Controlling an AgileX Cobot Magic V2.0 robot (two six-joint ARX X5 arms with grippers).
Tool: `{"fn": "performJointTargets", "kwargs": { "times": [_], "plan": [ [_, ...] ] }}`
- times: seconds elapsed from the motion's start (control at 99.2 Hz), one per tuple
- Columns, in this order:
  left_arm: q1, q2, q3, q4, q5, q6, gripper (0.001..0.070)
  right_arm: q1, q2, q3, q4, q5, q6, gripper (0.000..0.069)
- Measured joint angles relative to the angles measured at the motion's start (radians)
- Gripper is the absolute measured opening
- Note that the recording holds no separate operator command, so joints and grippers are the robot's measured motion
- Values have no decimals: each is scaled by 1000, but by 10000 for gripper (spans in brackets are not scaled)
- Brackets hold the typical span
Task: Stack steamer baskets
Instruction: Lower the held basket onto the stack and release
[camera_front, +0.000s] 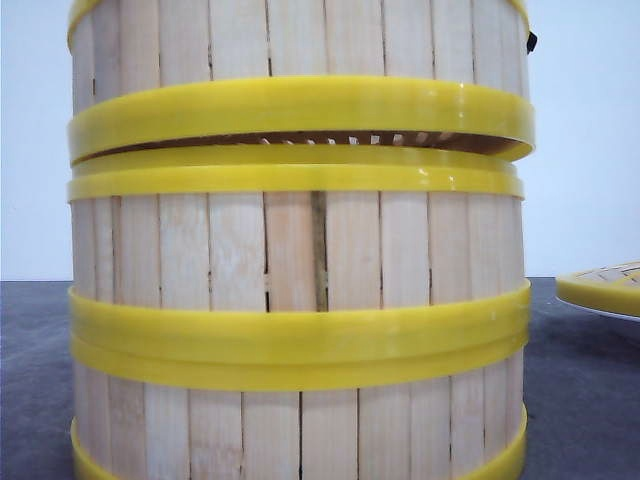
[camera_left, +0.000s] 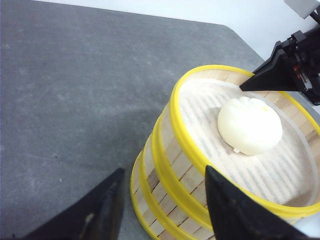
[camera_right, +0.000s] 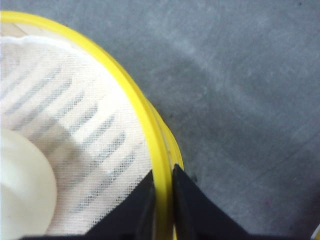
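Three steamer baskets stand stacked close to the front camera: bottom basket, middle basket and top basket. The top one sits tilted, with a gap showing under its lower rim on the right. A white bun lies on the cloth liner inside the top basket. My right gripper is shut on the top basket's yellow rim, one finger inside and one outside; the right gripper shows at the far rim in the left wrist view. My left gripper is open, its fingers short of the stack's near wall.
A flat yellow-rimmed woven lid lies on the table to the right of the stack. Dark grey tabletop spreads out to the left of the baskets. A white wall rises behind the table.
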Motion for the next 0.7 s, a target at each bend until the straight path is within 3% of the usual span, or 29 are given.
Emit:
{"fn": "performJointTargets", "kwargs": {
  "times": [0.383, 0.444, 0.565, 0.696],
  "plan": [
    [0, 0, 0, 1, 0, 0, 298, 0, 28, 0, 2, 0, -5, 36],
    [0, 0, 0, 1, 0, 0, 298, 0, 28, 0, 2, -5, -3, 89],
    [0, 0, 0, 1, 0, 0, 298, 0, 28, 0, 5, -6, 2, 279],
    [0, 0, 0, 1, 0, 0, 298, -1, 16, 0, 36, -5, 5, 335]
  ]
}}
